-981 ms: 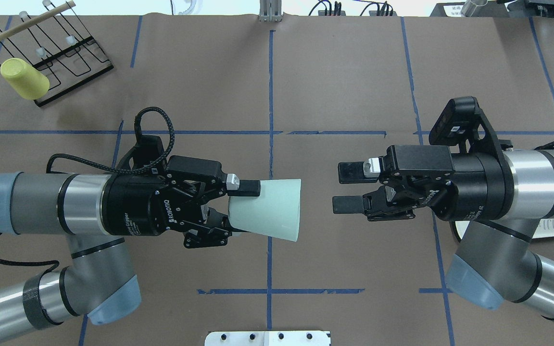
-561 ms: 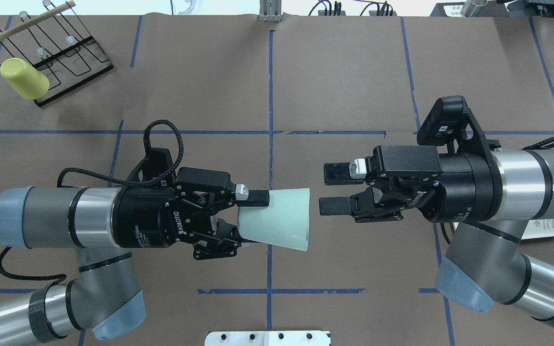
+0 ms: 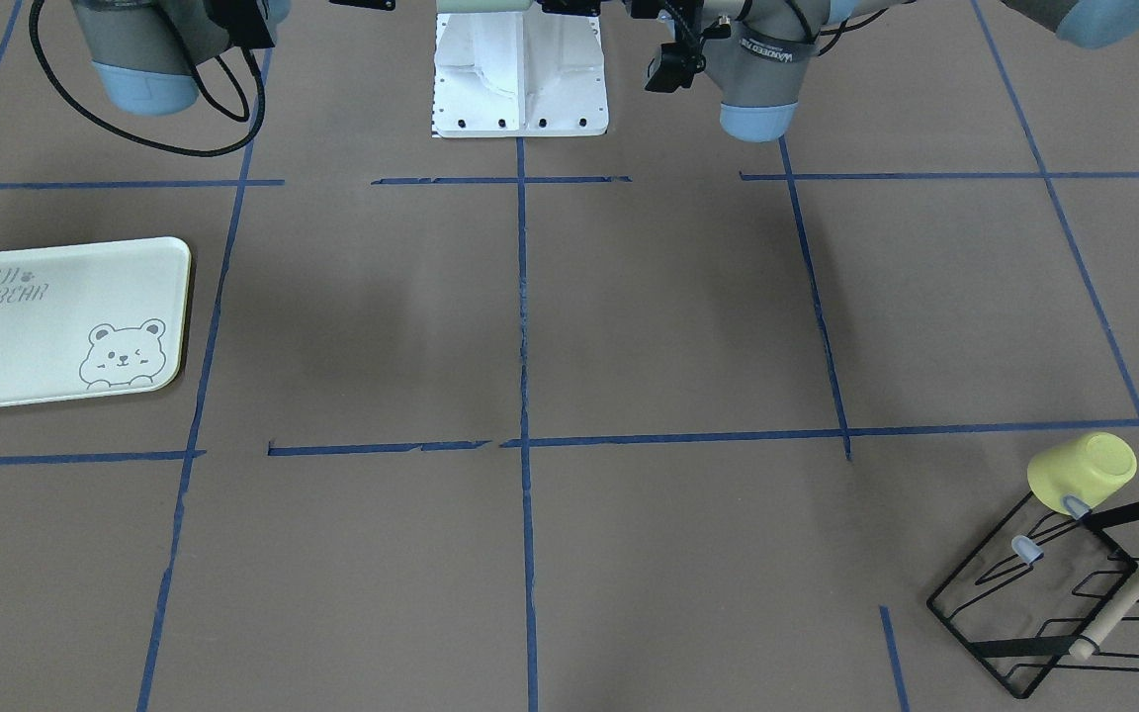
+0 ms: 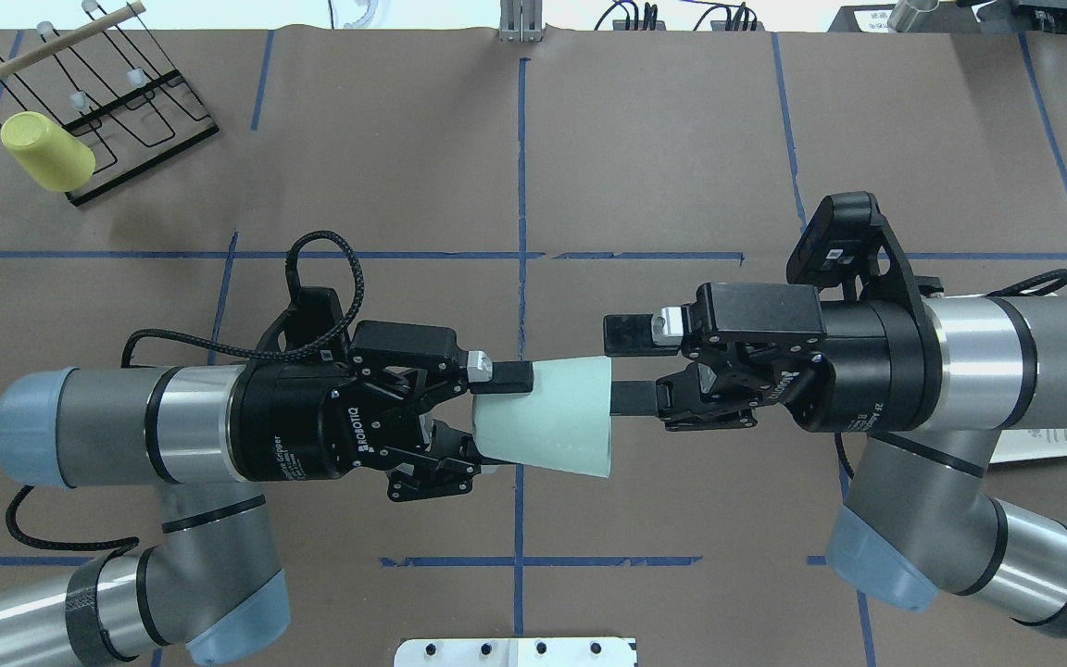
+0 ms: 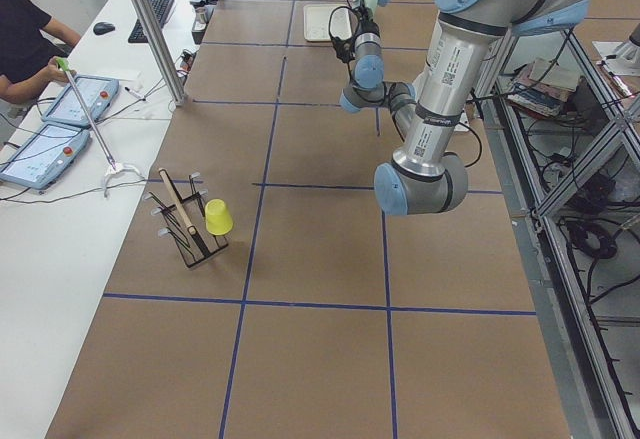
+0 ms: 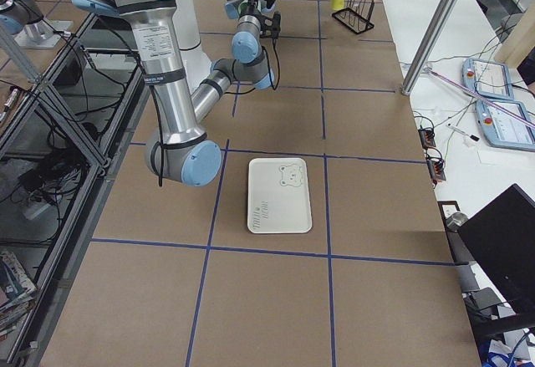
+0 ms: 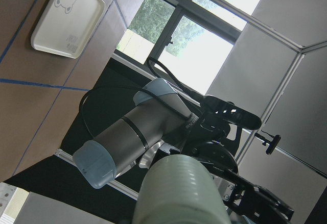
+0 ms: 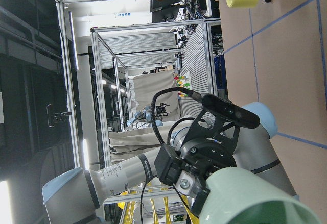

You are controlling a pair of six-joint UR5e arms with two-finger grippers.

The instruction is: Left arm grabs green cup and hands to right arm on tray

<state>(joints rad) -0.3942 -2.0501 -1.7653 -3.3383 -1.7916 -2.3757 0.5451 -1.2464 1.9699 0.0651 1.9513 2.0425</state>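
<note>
My left gripper (image 4: 496, 421) is shut on the narrow base of the pale mint-green cup (image 4: 547, 419). It holds the cup on its side above the table's middle, mouth toward the right arm. The cup also shows in the left wrist view (image 7: 179, 193) and the right wrist view (image 8: 255, 198). My right gripper (image 4: 621, 366) is open at the cup's mouth. One finger (image 4: 628, 333) is outside the rim; the other meets the rim and its tip is hidden. The bear tray (image 3: 55, 326) lies bare; in the overhead view it (image 4: 1061, 440) is mostly hidden under the right arm.
A yellow cup (image 4: 47, 153) hangs on a black wire rack (image 4: 117, 111) at the far left corner; both also show in the front view, cup (image 3: 1082, 473) and rack (image 3: 1054, 593). The white robot base plate (image 4: 515, 651) is at the near edge. Blue tape lines grid the brown table.
Both arms have moved toward each other. The gap between the cup's mouth and the right gripper's fingers has closed. The left gripper keeps its hold.
</note>
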